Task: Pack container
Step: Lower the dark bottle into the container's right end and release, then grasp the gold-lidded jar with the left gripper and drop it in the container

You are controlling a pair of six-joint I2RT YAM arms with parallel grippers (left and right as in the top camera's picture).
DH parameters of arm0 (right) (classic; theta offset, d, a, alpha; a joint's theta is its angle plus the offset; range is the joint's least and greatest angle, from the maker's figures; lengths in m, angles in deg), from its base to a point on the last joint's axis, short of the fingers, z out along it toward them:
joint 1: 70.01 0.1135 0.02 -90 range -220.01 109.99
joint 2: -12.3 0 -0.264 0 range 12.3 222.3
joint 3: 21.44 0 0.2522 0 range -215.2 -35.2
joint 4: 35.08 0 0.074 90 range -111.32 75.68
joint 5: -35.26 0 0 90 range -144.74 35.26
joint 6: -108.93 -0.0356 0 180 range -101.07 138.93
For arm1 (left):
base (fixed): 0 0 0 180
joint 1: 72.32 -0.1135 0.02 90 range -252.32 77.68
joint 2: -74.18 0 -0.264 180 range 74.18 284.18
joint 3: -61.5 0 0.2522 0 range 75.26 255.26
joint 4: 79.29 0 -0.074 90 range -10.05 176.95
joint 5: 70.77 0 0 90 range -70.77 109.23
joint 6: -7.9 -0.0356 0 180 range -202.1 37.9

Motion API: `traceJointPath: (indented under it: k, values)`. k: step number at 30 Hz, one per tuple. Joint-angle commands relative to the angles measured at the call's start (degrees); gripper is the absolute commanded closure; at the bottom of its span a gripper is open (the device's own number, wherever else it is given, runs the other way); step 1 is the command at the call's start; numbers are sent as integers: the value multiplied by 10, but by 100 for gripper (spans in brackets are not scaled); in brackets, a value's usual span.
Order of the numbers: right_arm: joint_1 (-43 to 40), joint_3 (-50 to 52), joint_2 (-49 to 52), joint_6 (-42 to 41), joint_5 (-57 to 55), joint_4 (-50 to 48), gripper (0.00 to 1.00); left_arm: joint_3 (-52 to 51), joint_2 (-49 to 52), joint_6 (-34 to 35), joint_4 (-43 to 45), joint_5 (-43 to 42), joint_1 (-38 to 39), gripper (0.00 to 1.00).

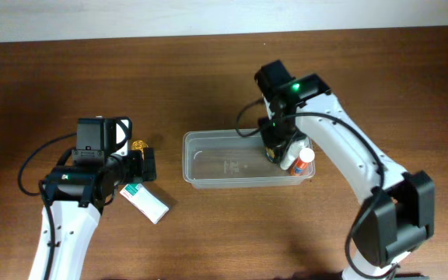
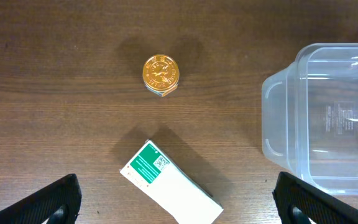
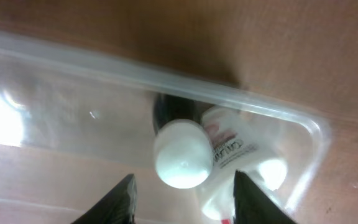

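Note:
The clear plastic container (image 1: 224, 163) lies at the table's middle. My right gripper (image 1: 277, 144) hangs over its right end, open (image 3: 184, 198). Just ahead of its fingers a dark bottle with a round white cap (image 3: 180, 154) stands inside the tub (image 3: 92, 59), untouched. An orange bottle (image 3: 236, 154) with a white cap (image 1: 306, 155) leans in the right corner. My left gripper (image 1: 141, 165) is wide open (image 2: 176, 202) above a white box with a green label (image 2: 166, 186), not touching it. A small gold-capped bottle (image 2: 161, 74) stands beyond it.
The tub's left end (image 2: 278, 118) lies to the right of the left gripper. The white box (image 1: 145, 201) and the gold-capped bottle (image 1: 138, 145) sit left of the tub on the brown wooden table. The table's far edge runs along the top.

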Motion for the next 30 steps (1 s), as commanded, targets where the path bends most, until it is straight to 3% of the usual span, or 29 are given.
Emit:
traceJointPath:
  k: [1,3,9,15,22,30]
  values:
    - [-17,-108,-93,-21,-9,3,46,11,3,5,2,-4,-2,1]
    - [-61,-140,-136,-44,-8,5,33,11,3,5,3,-4,-2,1]
    - [-233,-139,-181,-42,13,103,16,11,10,47,3,-1,-2,1]
    - [-336,-58,-162,18,99,140,16,59,153,67,33,0,-33,1]
    - [-345,21,-162,42,92,111,16,211,373,61,25,-4,-38,1]
    - [-345,32,-162,42,92,98,16,217,471,61,13,-6,-38,1]
